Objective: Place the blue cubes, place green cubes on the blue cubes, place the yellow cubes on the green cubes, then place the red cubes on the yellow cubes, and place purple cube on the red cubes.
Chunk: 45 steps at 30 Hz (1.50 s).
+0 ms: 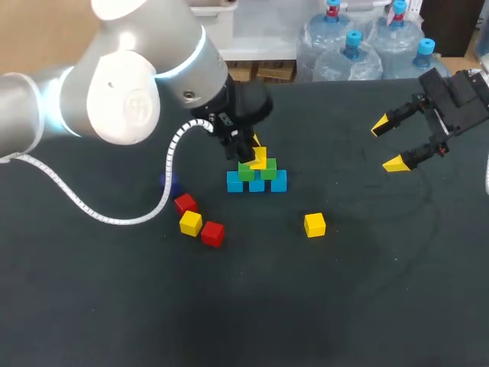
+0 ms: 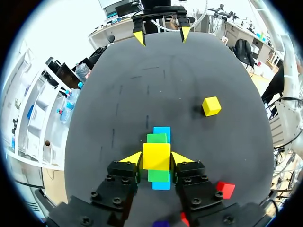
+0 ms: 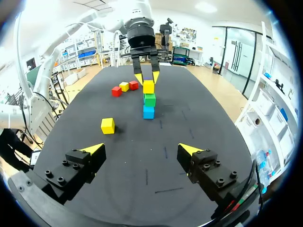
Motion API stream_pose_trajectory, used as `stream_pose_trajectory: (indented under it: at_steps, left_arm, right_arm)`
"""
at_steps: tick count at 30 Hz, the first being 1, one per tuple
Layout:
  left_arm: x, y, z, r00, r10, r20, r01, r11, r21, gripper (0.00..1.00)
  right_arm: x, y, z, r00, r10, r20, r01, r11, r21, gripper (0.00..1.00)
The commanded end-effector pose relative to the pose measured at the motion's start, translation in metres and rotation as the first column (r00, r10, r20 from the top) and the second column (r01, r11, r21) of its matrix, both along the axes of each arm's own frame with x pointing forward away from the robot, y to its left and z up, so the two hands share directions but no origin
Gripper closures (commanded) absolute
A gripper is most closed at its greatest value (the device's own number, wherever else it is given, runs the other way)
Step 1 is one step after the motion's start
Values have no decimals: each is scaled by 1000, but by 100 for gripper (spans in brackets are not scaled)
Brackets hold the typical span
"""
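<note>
The left claw (image 2: pixel 156 160) is clenched on a yellow plastic cube (image 1: pixel 260 158), with its yellow-tipped fingers (image 2: pixel 133 158) pressed against two opposite sides of the cube in the left wrist view. That cube tops a little pyramid near the middle of the dark worktop (image 1: pixel 344 306). Three blue cubes (image 1: pixel 257 183) stand side by side as the base, two green cubes (image 1: pixel 268 169) sit on them, and the held cube is over the seam between the green ones, touching them as far as the right wrist view shows. The right claw (image 1: pixel 397 143) hangs released, fingers spread wide, above the worktop's right side and well apart from the pyramid. A second yellow cube (image 1: pixel 314 224) lies alone on the worktop, in front and to the right of the pyramid. To the pyramid's left front, two red cubes (image 1: pixel 185 203) lie close together with a third yellow cube (image 1: pixel 190 222) between them. A purple cube (image 1: pixel 173 185) is partly hidden behind the left arm's white coiled cable (image 1: pixel 169 157).
</note>
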<state>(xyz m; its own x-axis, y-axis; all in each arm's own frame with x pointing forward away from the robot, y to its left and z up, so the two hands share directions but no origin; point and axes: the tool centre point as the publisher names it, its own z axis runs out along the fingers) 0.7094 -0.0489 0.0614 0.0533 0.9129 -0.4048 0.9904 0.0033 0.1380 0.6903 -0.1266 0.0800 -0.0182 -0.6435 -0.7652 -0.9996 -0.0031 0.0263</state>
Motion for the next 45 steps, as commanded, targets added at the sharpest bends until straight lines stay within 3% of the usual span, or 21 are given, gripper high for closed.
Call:
stream_pose_trajectory:
  at_steps: [1,9,36,45]
  left_arm:
    - [2,-1,0,1000,-1,-4,1,1000,5,99]
    - [3,-1,0,1000,-1,-5,1,1000,6,92]
    - [4,0,-2,1000,0,-11,0,1000,8,84]
    - [5,0,-3,1000,0,-12,0,1000,10,75]
  right_arm:
    - [1,0,-1,1000,1,1,-1,1000,1,0]
    - [1,0,-1,1000,1,1,-1,1000,1,0]
    - [1,0,-1,1000,1,1,-1,1000,1,0]
    - [1,0,-1,1000,1,1,-1,1000,1,0]
